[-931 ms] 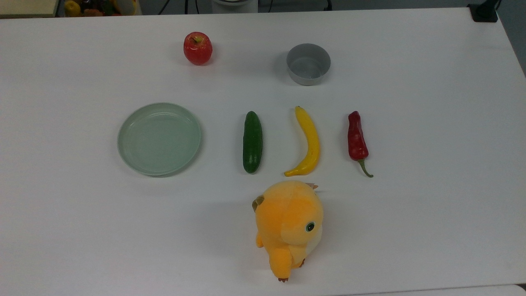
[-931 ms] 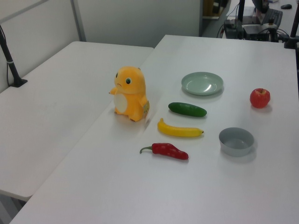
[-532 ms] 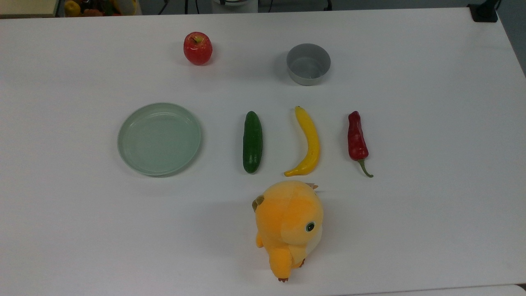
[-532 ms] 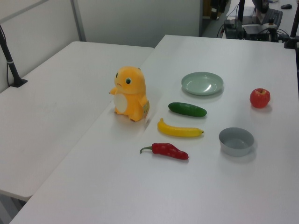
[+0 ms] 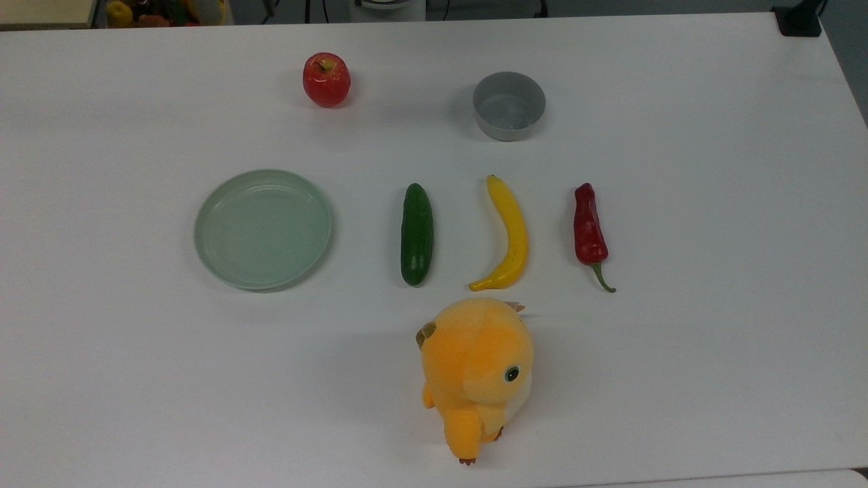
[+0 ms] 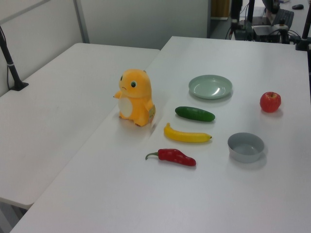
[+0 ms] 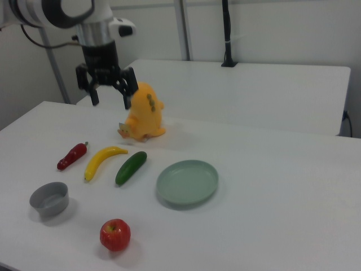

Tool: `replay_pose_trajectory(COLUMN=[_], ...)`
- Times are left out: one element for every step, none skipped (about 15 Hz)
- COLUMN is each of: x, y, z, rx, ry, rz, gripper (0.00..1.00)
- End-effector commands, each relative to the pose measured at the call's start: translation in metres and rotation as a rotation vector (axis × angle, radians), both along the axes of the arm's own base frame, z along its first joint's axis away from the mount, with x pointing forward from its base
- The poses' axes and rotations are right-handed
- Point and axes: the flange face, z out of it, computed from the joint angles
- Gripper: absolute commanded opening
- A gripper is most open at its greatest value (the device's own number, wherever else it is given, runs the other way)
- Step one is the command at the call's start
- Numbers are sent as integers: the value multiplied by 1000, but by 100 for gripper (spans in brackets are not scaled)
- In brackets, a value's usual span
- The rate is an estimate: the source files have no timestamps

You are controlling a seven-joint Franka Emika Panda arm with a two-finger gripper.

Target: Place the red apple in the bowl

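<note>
Top view, apple: we see the red apple (image 5: pixel 326 79) sitting alone on the white table (image 5: pixel 712 203), stem up, well apart from the grey bowl (image 5: pixel 509 105) on the top view's right.
Top view, middle row: the pale-green plate (image 5: pixel 263 228), cucumber (image 5: pixel 416 233), banana (image 5: pixel 510 235) and chili pepper (image 5: pixel 589 230) lie side by side, none touching.
Top view, toy: the orange plush (image 5: pixel 477 373) stands below the banana.
Left view, apple: we find it (image 6: pixel 270 102) beyond the bowl (image 6: pixel 246 146), apart from it.
Right view, gripper: we see the gripper (image 7: pixel 108 91) spread wide and holding nothing, high above the table near the plush (image 7: pixel 143 113).
Right view, apple: it (image 7: pixel 115 235) rests nearest the camera, on the right view's right of the bowl (image 7: pixel 49 199).
</note>
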Motion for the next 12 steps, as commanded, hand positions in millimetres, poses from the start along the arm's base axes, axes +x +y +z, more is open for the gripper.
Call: replay_pose_trajectory(x=[-37, -39, -41, -44, -46, -52, -57, -64, -68, -71, -73, -79], y=[-23, -28, -31, -33, -36, -39, -41, -38, -38, -35, -34, -34], z=[-36, -49, -60, -75, -90, -109, -125, -146, -158, -171, -184, -203], rx=[22, 26, 20, 6, -19, -55, -58, -55, -53, -56, -60, -80], ry=[88, 115, 140, 170, 201, 251, 289, 324, 332, 335, 331, 344], rz=[154, 166, 174, 179, 187, 217, 246, 260, 263, 271, 274, 283], gripper=[100, 100, 100, 100, 100, 100, 100, 100, 100, 100, 100, 100])
